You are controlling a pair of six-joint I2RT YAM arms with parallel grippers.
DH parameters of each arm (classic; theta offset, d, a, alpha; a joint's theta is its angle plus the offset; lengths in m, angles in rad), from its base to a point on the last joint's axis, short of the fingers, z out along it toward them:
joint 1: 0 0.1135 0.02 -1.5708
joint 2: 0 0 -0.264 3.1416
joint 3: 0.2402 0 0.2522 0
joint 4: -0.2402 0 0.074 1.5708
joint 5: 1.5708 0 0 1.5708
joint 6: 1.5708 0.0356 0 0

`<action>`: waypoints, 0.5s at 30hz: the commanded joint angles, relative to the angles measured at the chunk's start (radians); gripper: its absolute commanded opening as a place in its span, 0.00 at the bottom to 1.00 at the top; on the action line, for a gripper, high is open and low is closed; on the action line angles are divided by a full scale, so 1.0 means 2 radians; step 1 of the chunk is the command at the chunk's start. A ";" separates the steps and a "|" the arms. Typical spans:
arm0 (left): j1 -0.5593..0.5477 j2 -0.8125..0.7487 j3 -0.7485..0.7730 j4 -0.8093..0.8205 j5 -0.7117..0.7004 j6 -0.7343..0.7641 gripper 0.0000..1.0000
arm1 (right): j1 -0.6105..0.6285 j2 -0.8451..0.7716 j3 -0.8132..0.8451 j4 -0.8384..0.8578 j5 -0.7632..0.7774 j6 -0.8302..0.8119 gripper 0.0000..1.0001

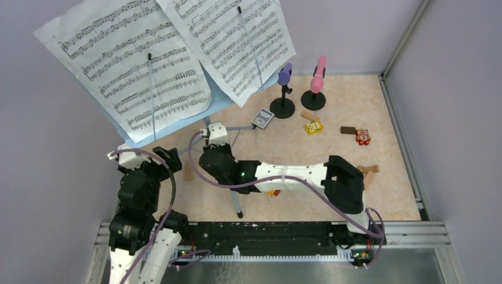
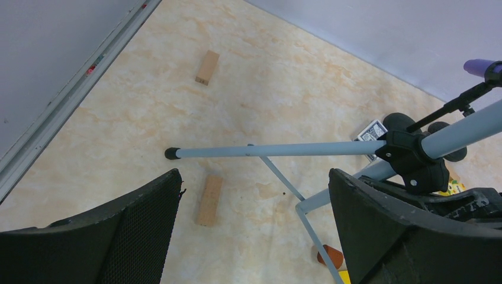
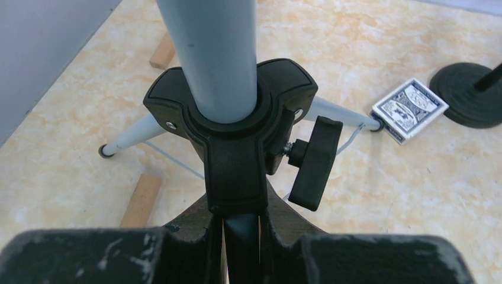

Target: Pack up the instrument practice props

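Right gripper (image 3: 240, 228): fingers closed on the music stand (image 1: 216, 100), pinching the lower tab of its black tripod collar (image 3: 231, 136), just under the grey tube (image 3: 207, 53). The clamp knob (image 3: 314, 163) sticks out to one side of the collar. From the top view I see the right arm reaching across the near half of the bench (image 1: 331, 148) to get there.

Left gripper (image 2: 254, 177): fingers wide apart, holding nothing. It hangs over the left side of the bench, above one tripod leg (image 2: 266, 149), not touching it.

The stand is upright at the far-left corner, legs spread. Two sheet-music pages, left (image 1: 130, 65) and right (image 1: 231, 41), lie on its pale blue desk under wire clips.

The purple microphone (image 1: 285, 75) and pink microphone (image 1: 318, 74) sit in their black holders (image 1: 282, 107) (image 1: 313, 100), side by side near the far edge, right of the stand.

A card box (image 3: 408, 109) lies flat right against one tripod foot and near the purple mic's base.

Clutter: a yellow brick (image 1: 314, 127) and a red brick (image 1: 363, 137) mid-bench on the right, wooden blocks (image 1: 368, 170) toward the right edge, and two more blocks (image 2: 207, 67) (image 2: 210, 198) on either side of the leg under my left gripper.
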 commanded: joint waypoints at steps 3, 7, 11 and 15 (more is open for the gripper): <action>0.001 -0.009 -0.001 0.021 0.002 0.004 0.97 | 0.018 -0.036 -0.021 -0.157 0.036 0.118 0.00; 0.001 -0.010 -0.001 0.021 0.001 0.004 0.97 | 0.018 -0.053 -0.041 -0.191 0.058 0.144 0.00; 0.001 -0.009 -0.001 0.021 0.001 0.004 0.97 | 0.018 -0.066 -0.051 -0.213 0.076 0.146 0.00; 0.001 -0.009 -0.001 0.021 0.000 0.004 0.97 | 0.018 -0.075 -0.048 -0.264 0.099 0.176 0.00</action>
